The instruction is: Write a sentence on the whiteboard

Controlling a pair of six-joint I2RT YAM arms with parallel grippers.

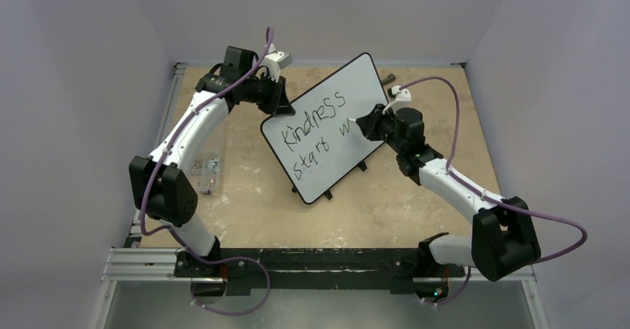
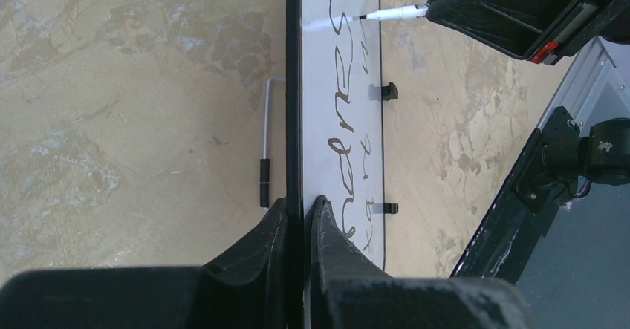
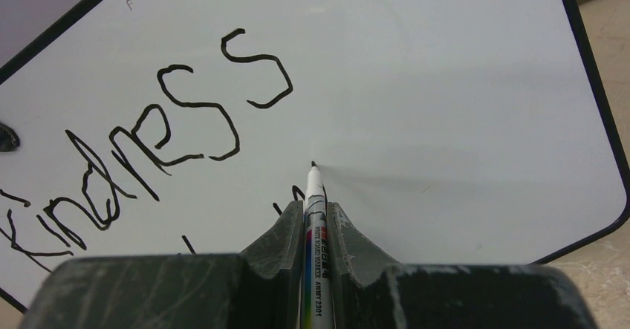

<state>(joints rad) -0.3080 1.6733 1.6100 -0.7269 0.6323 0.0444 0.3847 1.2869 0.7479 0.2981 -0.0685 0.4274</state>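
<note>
The whiteboard (image 1: 327, 125) stands tilted on its small black feet at the table's middle. The sentence (image 1: 316, 125) on it reads "Kindness" above "start w". My left gripper (image 1: 276, 100) is shut on the board's upper left edge; in the left wrist view the fingers (image 2: 327, 229) clamp the black rim of the whiteboard (image 2: 338, 84). My right gripper (image 1: 365, 125) is shut on a white marker (image 3: 315, 225), whose tip touches the whiteboard (image 3: 446, 84) just right of the "w". The sentence (image 3: 148, 136) shows in the right wrist view. The marker (image 2: 394, 13) also shows in the left wrist view.
The whiteboard's metal wire stand (image 2: 265, 143) with a black sleeve rests on the wooden tabletop behind the board. A small clear object (image 1: 206, 167) lies at the table's left edge. The black rail (image 1: 319, 262) with the arm bases runs along the near edge. A dark cylinder (image 1: 388, 80) lies behind the board.
</note>
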